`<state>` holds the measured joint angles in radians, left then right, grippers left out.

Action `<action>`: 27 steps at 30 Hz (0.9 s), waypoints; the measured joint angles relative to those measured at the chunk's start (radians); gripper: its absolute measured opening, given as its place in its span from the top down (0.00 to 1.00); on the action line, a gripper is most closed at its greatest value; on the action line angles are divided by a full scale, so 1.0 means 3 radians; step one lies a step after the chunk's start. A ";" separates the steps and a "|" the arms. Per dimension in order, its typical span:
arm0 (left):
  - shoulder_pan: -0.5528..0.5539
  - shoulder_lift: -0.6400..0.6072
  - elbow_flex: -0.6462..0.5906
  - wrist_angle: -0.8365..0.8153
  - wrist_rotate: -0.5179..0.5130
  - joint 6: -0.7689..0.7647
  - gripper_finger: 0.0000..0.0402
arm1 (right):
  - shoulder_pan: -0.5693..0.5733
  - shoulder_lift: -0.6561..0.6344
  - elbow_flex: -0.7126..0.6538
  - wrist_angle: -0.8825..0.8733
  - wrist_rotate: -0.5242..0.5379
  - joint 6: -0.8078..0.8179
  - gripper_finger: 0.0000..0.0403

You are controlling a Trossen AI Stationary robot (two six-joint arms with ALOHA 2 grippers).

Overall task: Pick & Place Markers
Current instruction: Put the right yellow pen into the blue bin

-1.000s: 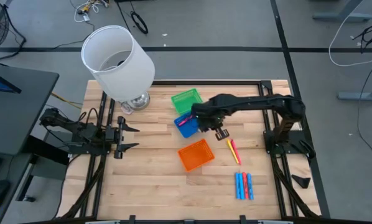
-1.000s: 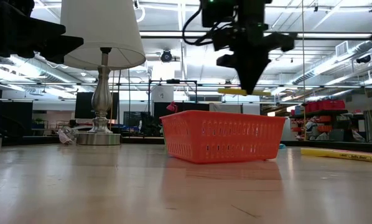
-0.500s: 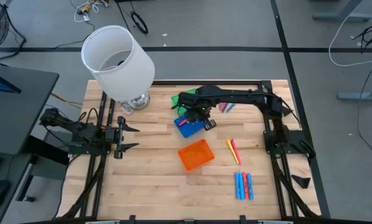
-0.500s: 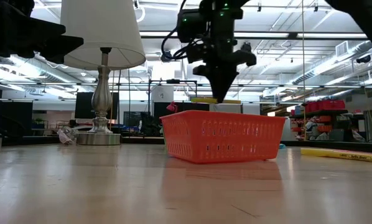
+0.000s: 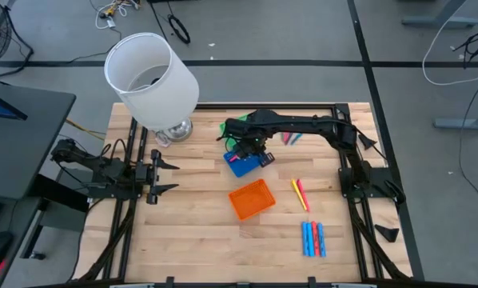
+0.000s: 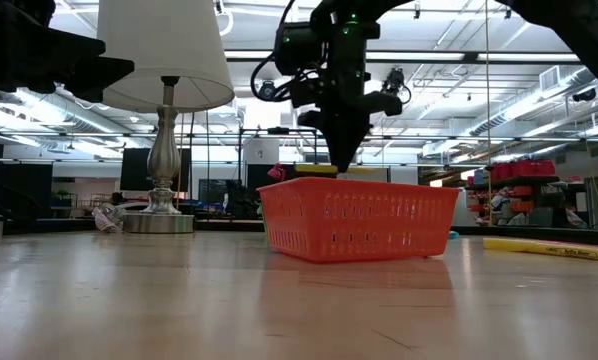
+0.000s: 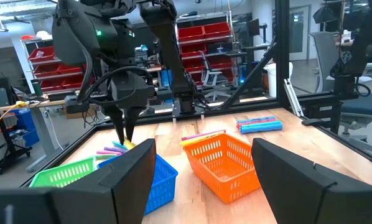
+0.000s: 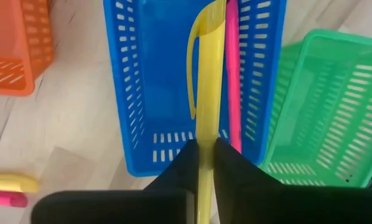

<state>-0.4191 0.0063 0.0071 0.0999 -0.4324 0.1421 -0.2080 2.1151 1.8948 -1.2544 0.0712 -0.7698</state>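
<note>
One yellow marker (image 8: 206, 93) is pinched in the right gripper (image 8: 203, 163) over the blue tray (image 8: 148, 93), its long axis running along the tray's length beside a pink marker (image 8: 233, 74). Left gripper (image 7: 201, 180) waits at the table's left edge, fingers spread.

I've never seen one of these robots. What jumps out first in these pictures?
The big white lamp at the table's far left corner catches the eye first. Next, the right gripper, stretched out over the blue tray at mid-table, its jaws shut on a yellow marker above a pink marker already lying inside. The bright orange tray sits nearer the front, while the left gripper waits, open, at the table's left edge.
</note>
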 joint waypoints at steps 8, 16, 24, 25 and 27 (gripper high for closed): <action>0.0000 0.0000 0.0000 0.0001 0.0001 0.0000 0.32 | 0.0003 0.0192 -0.0001 0.0065 0.0000 0.0003 0.95; -0.0001 0.0000 0.0001 0.0001 0.0000 0.0001 0.32 | 0.0061 0.0312 -0.0006 0.0136 0.0000 -0.0030 0.95; -0.0001 0.0000 0.0000 0.0001 0.0000 0.0000 0.32 | 0.0127 0.0373 -0.0004 0.0223 -0.0002 -0.0114 0.95; -0.0001 -0.0001 0.0001 0.0001 0.0000 0.0001 0.32 | 0.0125 0.0381 -0.0007 0.0216 -0.0001 -0.0094 0.95; -0.0001 -0.0001 0.0001 0.0001 0.0000 0.0000 0.32 | 0.0124 0.0379 -0.0007 0.0223 0.0010 -0.0026 0.93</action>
<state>-0.4193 0.0060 0.0072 0.1001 -0.4324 0.1421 -0.1708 2.2287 1.8927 -1.1877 0.0743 -0.7776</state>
